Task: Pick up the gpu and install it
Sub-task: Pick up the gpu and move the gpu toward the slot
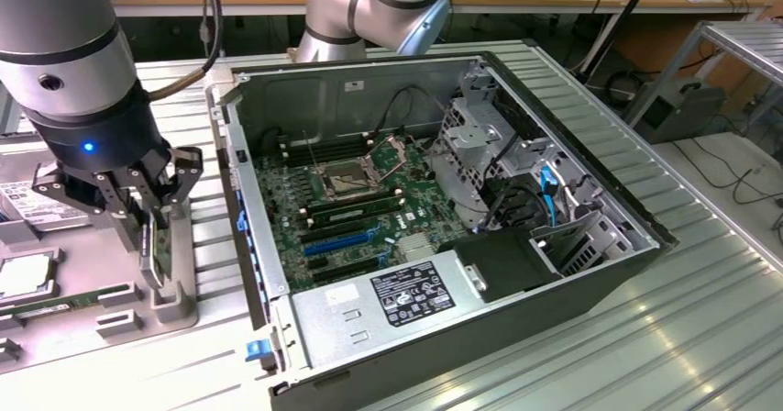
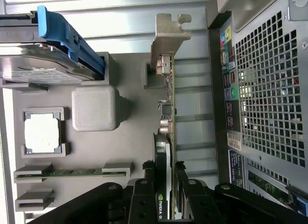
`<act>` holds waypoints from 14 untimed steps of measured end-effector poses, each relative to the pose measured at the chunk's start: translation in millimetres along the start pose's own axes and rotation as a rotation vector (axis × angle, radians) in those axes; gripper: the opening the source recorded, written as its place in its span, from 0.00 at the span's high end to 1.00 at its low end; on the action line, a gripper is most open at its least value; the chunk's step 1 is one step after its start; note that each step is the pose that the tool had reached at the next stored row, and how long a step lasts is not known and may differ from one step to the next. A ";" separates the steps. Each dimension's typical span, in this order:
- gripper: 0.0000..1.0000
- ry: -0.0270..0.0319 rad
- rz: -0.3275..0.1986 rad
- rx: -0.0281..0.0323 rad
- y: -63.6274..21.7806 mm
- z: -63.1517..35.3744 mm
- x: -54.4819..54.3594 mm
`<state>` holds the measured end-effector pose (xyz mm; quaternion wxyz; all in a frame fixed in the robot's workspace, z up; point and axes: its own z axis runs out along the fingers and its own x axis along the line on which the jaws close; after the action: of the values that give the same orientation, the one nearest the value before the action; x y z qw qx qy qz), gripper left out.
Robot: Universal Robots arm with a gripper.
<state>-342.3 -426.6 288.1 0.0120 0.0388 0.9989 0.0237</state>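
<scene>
A robot arm reaches down over a grey parts tray [image 1: 73, 338] at the exterior view's left, beside an open desktop computer case [image 1: 588, 273] lying on its side on a ribbed metal table [image 1: 685, 338]. The gripper [image 1: 147, 211] has its black fingers [image 2: 147, 178] closed on the gpu [image 1: 153, 250], one finger against each flat face. The gpu stands on edge at the right side of the tray, just beside the case's left wall. Whether its lower edge rests in the tray's stand or is raised off it cannot be told. In the wrist view the gpu [image 2: 169, 98] appears edge-on as a thin line of circuit board, with its silvery metal bracket [image 2: 166, 33] at the end away from the gripper [image 2: 165, 167] and a black cooler held between the fingers. The perforated metal panel of the case [image 2: 269, 89] lies close alongside the card. Other parts sit in the tray [image 2: 130, 151], apart from the card: a silver hard drive [image 2: 33, 65] in a blue carrier [image 2: 67, 36], a square processor chip [image 2: 42, 132] in a recess, and a narrow green memory stick [image 2: 72, 172] standing on its long edge in holders. In the exterior view the hard drive [image 1: 18, 200], chip [image 1: 25, 278] and memory stick [image 1: 68, 298] lie left of the gripper. Inside the case the green motherboard [image 1: 355, 200] faces up, with a silver power supply [image 1: 380, 305] at the near end.
</scene>
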 end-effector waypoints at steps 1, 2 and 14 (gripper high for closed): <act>0.73 0.0001 0.000 0.0000 0.1 -1.7 0.0; 0.73 0.0001 0.000 0.0000 0.1 -3.2 -0.1; 0.73 0.0003 0.000 0.0000 0.4 -9.0 -0.2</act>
<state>-342.3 -426.6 297.1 0.0118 0.0388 0.9989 0.0237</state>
